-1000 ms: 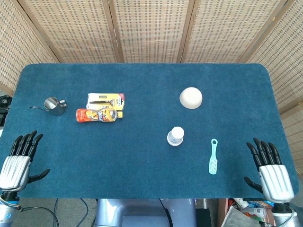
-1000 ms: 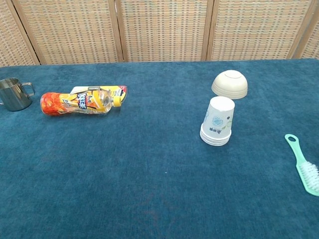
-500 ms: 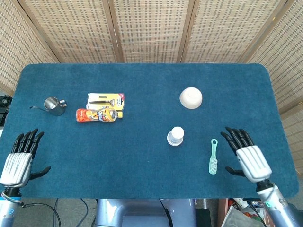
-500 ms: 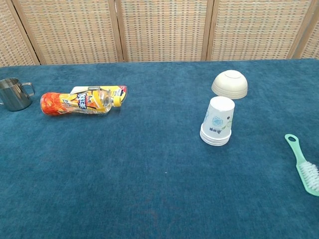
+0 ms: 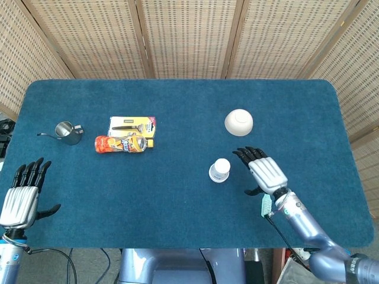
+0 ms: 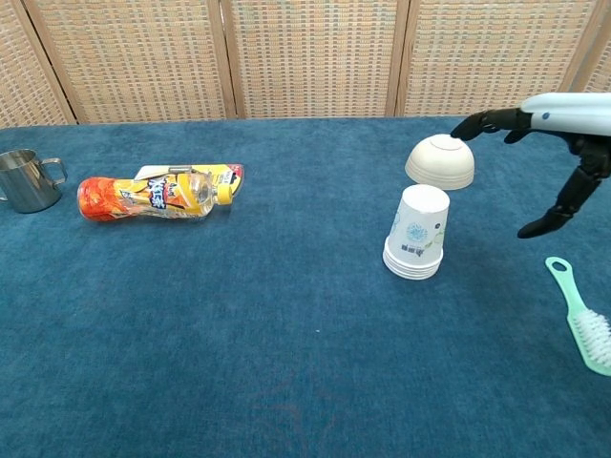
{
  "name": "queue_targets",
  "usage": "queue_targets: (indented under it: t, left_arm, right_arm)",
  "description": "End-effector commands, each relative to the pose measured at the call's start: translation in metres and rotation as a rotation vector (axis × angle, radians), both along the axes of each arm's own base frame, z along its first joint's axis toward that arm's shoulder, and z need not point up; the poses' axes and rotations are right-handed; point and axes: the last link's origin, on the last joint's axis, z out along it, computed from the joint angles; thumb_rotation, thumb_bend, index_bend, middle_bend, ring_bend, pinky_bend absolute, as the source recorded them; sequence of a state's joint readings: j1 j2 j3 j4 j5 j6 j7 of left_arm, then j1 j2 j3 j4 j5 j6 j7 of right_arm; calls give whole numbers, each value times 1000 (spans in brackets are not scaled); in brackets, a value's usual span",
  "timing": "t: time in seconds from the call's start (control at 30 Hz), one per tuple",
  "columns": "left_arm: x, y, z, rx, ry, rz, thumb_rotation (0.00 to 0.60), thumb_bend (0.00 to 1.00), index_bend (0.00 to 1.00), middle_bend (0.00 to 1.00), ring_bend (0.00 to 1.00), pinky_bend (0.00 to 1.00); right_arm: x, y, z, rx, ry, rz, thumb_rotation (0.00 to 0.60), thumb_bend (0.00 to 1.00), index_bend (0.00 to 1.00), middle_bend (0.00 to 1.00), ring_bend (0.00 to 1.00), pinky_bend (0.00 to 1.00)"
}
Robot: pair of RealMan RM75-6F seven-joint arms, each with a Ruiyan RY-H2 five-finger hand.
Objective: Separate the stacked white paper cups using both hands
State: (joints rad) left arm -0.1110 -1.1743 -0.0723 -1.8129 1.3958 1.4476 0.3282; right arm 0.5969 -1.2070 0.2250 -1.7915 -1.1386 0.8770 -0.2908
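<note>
The stack of white paper cups (image 5: 219,170) (image 6: 416,233) stands upside down on the blue table, right of centre. My right hand (image 5: 265,172) (image 6: 554,153) hovers open just right of the stack, palm down, fingers spread, not touching it. My left hand (image 5: 22,194) is open at the table's front left corner, far from the cups, and only the head view shows it.
An upturned white bowl (image 5: 238,122) (image 6: 440,160) sits just behind the cups. A mint brush (image 5: 267,203) (image 6: 579,317) lies under my right wrist. An orange bottle (image 5: 121,144), a yellow package (image 5: 132,125) and a steel cup (image 5: 68,132) lie at the left.
My right hand has swept from the front right corner leftward and forward, over the brush, to beside the cup stack. My left hand has barely shifted.
</note>
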Motion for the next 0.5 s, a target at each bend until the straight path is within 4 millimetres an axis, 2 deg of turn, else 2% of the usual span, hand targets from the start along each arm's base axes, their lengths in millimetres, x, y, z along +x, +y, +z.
queue_targets:
  t: [0.03, 0.27, 0.5]
  left_arm:
    - [-1, 2, -1, -1, 2, 4, 600, 5, 0, 0, 0, 0]
    - [-4, 4, -1, -4, 1, 22, 600, 5, 0, 0, 0, 0]
    - [-6, 7, -2, -9, 0, 32, 600, 5, 0, 0, 0, 0]
  right_arm:
    - [11, -15, -24, 21, 60, 4, 600, 82, 139, 206, 109, 238]
    - [17, -27, -50, 30, 85, -30, 600, 119, 163, 239, 134, 253]
    - [20, -38, -67, 20, 89, -49, 600, 155, 261, 326, 218, 373]
